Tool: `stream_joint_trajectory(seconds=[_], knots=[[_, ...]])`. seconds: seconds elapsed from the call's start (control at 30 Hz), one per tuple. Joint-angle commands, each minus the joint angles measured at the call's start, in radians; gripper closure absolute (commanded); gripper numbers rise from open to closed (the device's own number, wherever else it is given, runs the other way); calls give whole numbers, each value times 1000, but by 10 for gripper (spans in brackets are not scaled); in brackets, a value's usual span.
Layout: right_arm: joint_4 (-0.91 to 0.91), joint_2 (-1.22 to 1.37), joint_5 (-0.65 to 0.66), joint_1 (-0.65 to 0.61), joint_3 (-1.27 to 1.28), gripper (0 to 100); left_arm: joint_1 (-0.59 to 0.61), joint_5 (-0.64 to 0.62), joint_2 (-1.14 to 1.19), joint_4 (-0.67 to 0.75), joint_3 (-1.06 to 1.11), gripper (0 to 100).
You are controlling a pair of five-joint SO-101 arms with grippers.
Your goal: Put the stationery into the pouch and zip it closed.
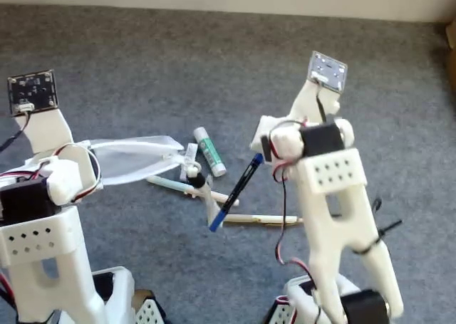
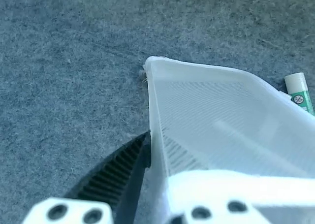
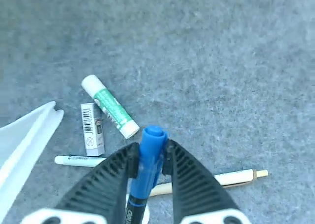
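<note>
While the right gripper [image 3: 150, 152] is clenched on the blue pen [image 3: 153, 135], the pen sits between the two jaws with its rounded blue end protruding just past the fingertips. In the high view the pen slants away from the gripper, its far tip near the beige pen [image 1: 256, 219]; contact cannot be determined. The left gripper [image 2: 156, 167] is clamped on one edge of the translucent pouch [image 2: 216, 115], which extends from the jaws toward the glue stick [image 1: 210, 152]. A small barcoded box [image 3: 92, 128] lies just beside the glue stick, and a white pen [image 3: 78, 160] lies near them on the grey carpet [image 1: 142, 68].
</note>
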State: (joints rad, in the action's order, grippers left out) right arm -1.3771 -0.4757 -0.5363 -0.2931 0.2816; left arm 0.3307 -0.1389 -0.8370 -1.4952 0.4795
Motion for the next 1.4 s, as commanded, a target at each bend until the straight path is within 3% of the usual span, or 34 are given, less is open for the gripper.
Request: stream_joint_trajectory(seconds=[0.0, 0.2, 0.47, 0.6, 0.7, 0.83, 1.03, 1.37], knots=[[1, -162, 14, 4, -2, 994, -28, -5, 4, 9, -81, 995], [1, -348, 14, -1, -5, 994, -28, -6, 4, -25, -122, 994], [7, -484, 14, -139, -10, 994, -31, -11, 4, -61, -159, 994], [74, -532, 17, -157, -7, 994, -31, -11, 4, -60, -159, 994], [125, -562, 98, -159, -7, 994, -33, -11, 18, -54, -159, 994], [219, -598, 190, -159, -5, 994, -33, -11, 137, -52, -199, 994], [344, -613, 219, -168, -2, 994, -33, -11, 354, -60, -298, 994], [602, -608, 221, -375, -1, 994, -33, -12, 417, -55, -321, 994]])
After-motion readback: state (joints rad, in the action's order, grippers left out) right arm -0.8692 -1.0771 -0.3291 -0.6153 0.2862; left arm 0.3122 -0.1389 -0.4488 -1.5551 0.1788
